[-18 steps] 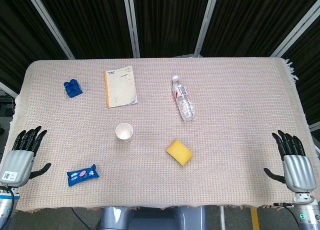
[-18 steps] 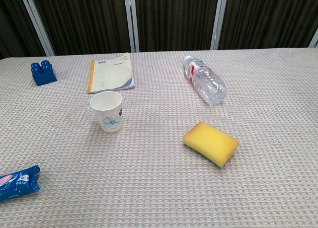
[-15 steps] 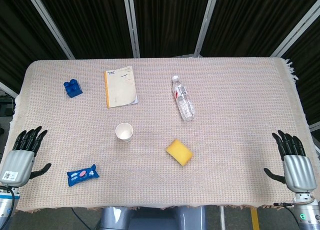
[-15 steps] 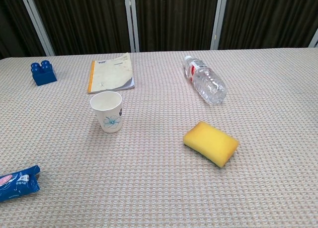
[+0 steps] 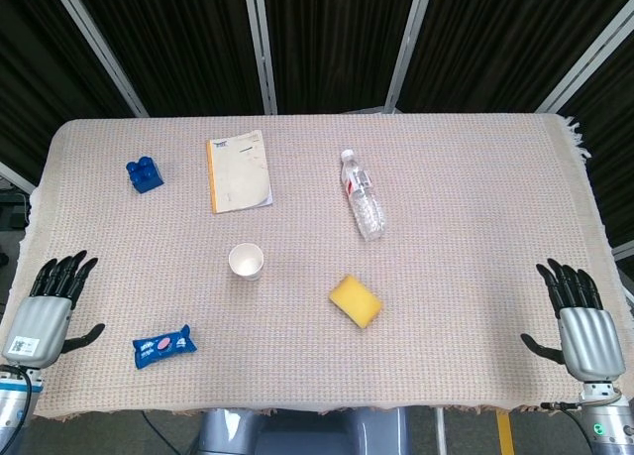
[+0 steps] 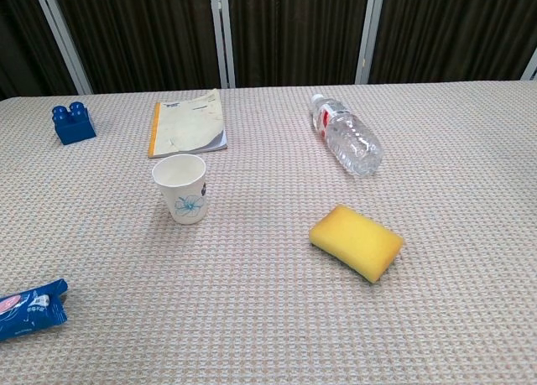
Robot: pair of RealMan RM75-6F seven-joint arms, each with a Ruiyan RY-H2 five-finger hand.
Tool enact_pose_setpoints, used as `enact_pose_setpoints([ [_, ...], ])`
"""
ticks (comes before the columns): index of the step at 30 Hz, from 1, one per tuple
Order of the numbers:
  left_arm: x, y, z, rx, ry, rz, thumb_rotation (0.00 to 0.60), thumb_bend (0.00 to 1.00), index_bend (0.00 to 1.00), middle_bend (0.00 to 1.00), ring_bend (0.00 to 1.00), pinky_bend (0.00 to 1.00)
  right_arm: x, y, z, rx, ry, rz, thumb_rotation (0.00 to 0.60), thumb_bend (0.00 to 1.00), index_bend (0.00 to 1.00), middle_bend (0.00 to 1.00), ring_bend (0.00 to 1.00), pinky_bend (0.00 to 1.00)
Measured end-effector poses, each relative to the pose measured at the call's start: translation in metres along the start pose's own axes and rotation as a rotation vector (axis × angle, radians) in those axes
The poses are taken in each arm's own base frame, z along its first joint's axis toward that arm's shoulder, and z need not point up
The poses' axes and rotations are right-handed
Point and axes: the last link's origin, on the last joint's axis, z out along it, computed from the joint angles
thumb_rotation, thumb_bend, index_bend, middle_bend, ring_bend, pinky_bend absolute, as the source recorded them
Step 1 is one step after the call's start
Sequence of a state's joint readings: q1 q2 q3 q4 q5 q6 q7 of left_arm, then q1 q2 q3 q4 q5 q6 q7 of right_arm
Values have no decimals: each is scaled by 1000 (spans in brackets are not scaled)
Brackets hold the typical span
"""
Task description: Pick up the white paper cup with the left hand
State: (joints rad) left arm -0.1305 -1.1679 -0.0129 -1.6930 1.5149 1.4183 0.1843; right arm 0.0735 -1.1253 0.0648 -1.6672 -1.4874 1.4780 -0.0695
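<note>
White paper cup upright on the woven table cloth, mouth up, left of centre; blue flower print visible on its side in the chest view. Untouched, nothing in contact with it.

Behind the cup, well apart: notebook lying flat, orange spine toward the left. Further left, near the far left corner: blue toy block. To the right of the notebook: clear plastic water bottle on its side, white cap pointing away from the robot. Yellow sponge lying flat, to the right of the cup and slightly nearer the robot, apart from it. Blue snack packet near the front edge, left of and nearer than the cup.

Left hand at the front left corner of the table, well apart from the cup, fingers extended and spread, thumb out to the side, holding nothing. Right hand at the front right corner, likewise spread wide with thumb out, holding nothing. Neither hand seen in the chest view. Dark curtain panels behind the table.
</note>
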Motion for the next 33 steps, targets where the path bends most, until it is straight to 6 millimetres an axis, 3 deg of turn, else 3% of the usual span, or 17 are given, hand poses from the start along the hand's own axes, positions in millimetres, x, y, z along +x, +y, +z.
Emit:
enact_pose_setpoints([
  [9,5,17,23,-43,-17,-18,600,128,11,0,0,0,2,1,-2,-4,2,1,600,62,48,0,0,0],
  [18,5,55,80,-88,-76,16,600,128,81,0,0,0,4,2,-2,-7,3,20,600,63,48,0,0,0],
  [25,-4,102,128,-93,-158,41,600,128,137,0,0,0,7,5,-1,-12,1,43,600,62,48,0,0,0],
  [33,-19,173,160,-162,-241,35,600,128,151,0,0,0,11,9,1,-22,4,74,600,64,48,0,0,0],
])
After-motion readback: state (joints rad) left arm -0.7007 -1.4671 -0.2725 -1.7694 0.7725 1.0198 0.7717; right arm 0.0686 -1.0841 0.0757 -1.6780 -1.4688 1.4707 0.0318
